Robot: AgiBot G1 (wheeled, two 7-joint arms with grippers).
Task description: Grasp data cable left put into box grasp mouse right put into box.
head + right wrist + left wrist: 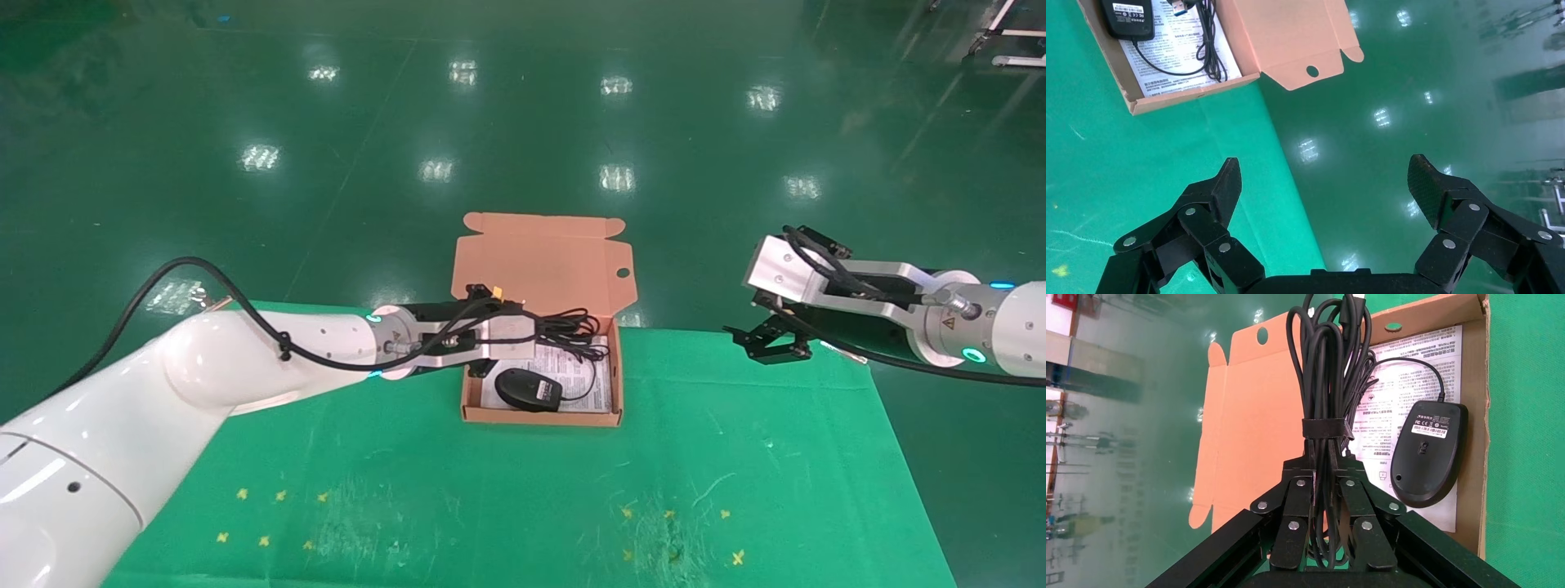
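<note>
Left gripper (1324, 496): centre of the head view, over the left part of the box (541, 418); fingers (1297, 505) clamped on the data cable (1327, 386).

Data cable: black bundle of loops bound by a black strap, held above the box interior; in the head view its loops spread to the right of the gripper over the upper part of the box.

Mouse (529, 389): black, oval, lying inside the box at the lower centre of it, on the white leaflet (592, 392). In the left wrist view its underside label faces up. Its thin cord curves across the leaflet.

Box: salmon-orange cardboard, shallow, on the green table (735, 474) near its far edge, centre of the head view. Flap lid (539, 261) stands open behind, with a round hole near its right edge.

Right gripper (1324, 184): right side of the head view, over the table's far right edge, well apart from the box; fingers spread wide, holding nothing.

Yellow cross marks (270, 516): lower left and lower right of the table.
</note>
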